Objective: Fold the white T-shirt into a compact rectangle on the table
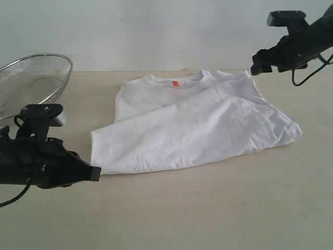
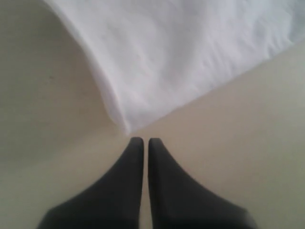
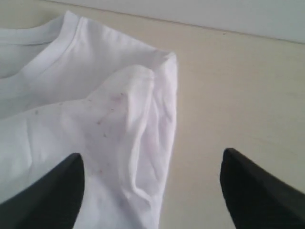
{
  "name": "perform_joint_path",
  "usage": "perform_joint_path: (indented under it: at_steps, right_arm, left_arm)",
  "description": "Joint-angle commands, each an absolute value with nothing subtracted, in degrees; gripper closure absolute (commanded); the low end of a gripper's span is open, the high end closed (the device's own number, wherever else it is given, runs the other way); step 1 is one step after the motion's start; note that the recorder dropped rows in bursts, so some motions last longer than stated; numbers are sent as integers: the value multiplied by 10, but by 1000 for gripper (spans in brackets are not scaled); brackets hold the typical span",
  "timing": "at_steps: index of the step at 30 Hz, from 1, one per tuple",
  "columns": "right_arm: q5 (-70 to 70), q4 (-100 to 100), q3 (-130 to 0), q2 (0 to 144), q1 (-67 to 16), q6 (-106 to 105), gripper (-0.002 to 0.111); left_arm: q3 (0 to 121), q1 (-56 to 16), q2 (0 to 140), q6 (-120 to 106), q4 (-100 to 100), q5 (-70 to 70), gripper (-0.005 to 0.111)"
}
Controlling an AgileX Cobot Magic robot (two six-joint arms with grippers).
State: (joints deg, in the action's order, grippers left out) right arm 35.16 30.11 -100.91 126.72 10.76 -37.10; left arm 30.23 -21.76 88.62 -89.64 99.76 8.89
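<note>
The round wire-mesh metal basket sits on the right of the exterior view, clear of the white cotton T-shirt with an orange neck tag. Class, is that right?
No. The exterior view shows the round wire-mesh metal basket on its left, not its right. It is indeed clear of the white cotton T-shirt with the orange neck tag.

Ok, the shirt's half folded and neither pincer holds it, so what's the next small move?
Probably open the left pincer and ease it forward onto the near corner of the shirt. It hovers shut and empty just short of that corner, above the table, while the right pincer hangs open over the far shoulder.
</note>
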Motion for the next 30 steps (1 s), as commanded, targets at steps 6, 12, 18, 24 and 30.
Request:
perform_joint_path:
  at_steps: [6,12,18,24,30]
  right_arm:
    - [497,233,-1013,1217,101,-301,65]
    - [481,230,-1013,1218,97,-301,40]
    - [454,226,-1013,1223,97,-283,54]
    - [444,226,-1013,1250,97,-284,55]
    - [444,234,-1013,1271,97,-284,55]
  left_arm:
    - [401,-188,905,-915,999,6,102]
    - [462,-141,988,-922,999,104,102]
    - [470,-81,1018,-885,999,161,102]
    - [465,-17,1018,-751,889,269,102]
    - [465,2,1055,-700,856,336,102]
